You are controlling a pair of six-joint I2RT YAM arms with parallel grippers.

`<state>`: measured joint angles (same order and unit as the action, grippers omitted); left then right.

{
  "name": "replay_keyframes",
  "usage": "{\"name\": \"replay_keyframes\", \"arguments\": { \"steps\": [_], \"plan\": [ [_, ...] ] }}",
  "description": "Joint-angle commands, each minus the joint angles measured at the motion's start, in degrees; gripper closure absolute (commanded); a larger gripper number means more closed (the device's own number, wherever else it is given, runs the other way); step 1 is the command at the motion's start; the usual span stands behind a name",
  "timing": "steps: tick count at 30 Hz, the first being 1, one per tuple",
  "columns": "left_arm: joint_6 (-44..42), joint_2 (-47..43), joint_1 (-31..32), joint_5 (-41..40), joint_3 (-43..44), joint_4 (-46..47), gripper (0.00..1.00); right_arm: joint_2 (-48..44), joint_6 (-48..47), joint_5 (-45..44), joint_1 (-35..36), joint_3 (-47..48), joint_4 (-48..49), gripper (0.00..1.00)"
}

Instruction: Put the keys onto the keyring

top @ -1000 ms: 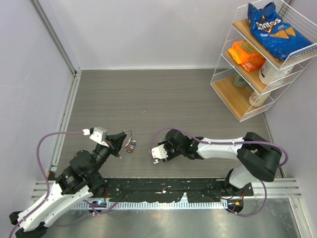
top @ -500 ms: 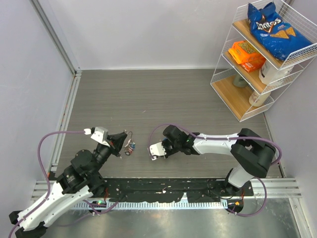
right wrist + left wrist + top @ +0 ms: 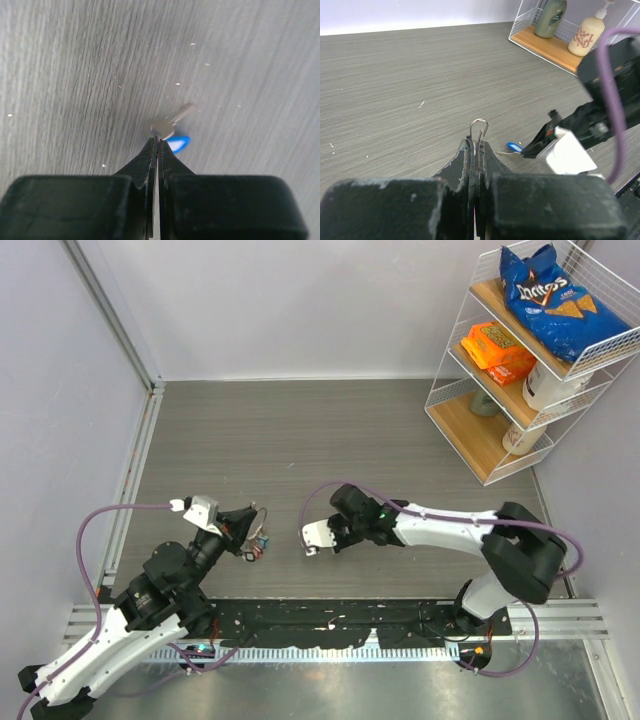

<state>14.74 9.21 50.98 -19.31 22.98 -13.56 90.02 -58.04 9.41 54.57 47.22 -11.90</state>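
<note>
**Keyring clamped at left, keys at the right gripper's tips**
The left gripper (image 3: 476,143) has its fingers pressed fully together on the keyring (image 3: 479,120). The thin wire loop stands upright above the fingertips, clear of the grey table (image 3: 300,440). Just to its right are the keys (image 3: 161,125), a blurred silver one with a blue tag beside it. The right gripper (image 3: 157,141) reaches in from the right with its fingers closed, and it appears to pinch the silver key's head at their very tips.
</note>
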Motion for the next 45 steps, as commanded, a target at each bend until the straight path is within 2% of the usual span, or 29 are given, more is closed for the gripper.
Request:
{"name": "replay_keyframes", "arguments": {
  "steps": [1,9,13,16,20,22,27,30,33,36,38,39,40,42,43,45],
  "plan": [
    [-0.06,-0.51,0.0,1.29,1.27,4.07,1.0,-12.38,5.29,2.8,0.19,0.15,-1.46,0.94],
    [0.99,0.19,0.0,7.35,1.27,7.32,1.0,-29.0,17.42,11.59,1.59,-1.08,-0.49,0.94],
    [1.43,0.63,0.0,12.18,1.45,10.3,1.0,-34.98,23.75,16.5,2.39,-0.99,1.26,0.87],
    [1.61,1.07,0.0,16.22,1.45,12.5,1.0,-38.24,28.23,19.15,3.0,-0.99,3.19,0.94],
    [2.3,2.3,0.0,21.4,2.24,15.23,1.0,-40.62,33.86,22.67,3.44,-1.43,7.32,0.94],
    [2.66,2.91,0.0,22.47,2.68,15.76,1.0,-41.06,34.14,22.15,4.14,-1.26,7.77,0.94],
    [2.57,3.0,0.0,21.95,2.94,15.15,1.0,-37.91,36.15,6.87,4.58,2.25,-1.79,0.94],
    [2.22,2.74,0.0,21.07,2.95,14.18,1.0,-35.0,37.48,4.13,4.58,2.62,-6.64,0.87],
    [1.69,2.92,0.0,20.19,3.03,13.74,1.0,-34.21,41.15,0.36,4.5,0.25,-4.8,0.82],
    [0.99,2.92,0.0,19.84,3.03,12.26,1.0,-33.86,45.11,-7.1,4.58,-1.42,-3.31,0.67],
    [0.64,2.92,0.0,18.1,2.77,12.07,1.0,-33.68,48.19,-8.0,4.58,-1.78,-3.65,0.58],
    [0.55,3.0,0.0,17.82,2.77,12.07,1.0,-33.16,49.24,-8.35,4.67,-1.78,-3.83,0.5],
    [0.38,3.09,0.0,17.56,2.68,12.07,1.0,-32.8,49.95,-8.53,4.5,-1.0,-4.88,0.48],
    [-0.06,3.35,0.0,17.2,2.77,12.16,1.0,-30.87,48.91,-8.79,4.5,2.32,-9.0,0.37],
    [-0.24,3.7,0.0,17.2,2.77,12.16,1.0,-29.56,48.73,-9.23,4.58,4.0,-12.06,0.05],
    [-0.59,4.23,0.0,17.03,2.94,12.16,1.0,-29.02,49.51,-18.23,5.11,7.7,-14.1,0.05]
  ]
}}
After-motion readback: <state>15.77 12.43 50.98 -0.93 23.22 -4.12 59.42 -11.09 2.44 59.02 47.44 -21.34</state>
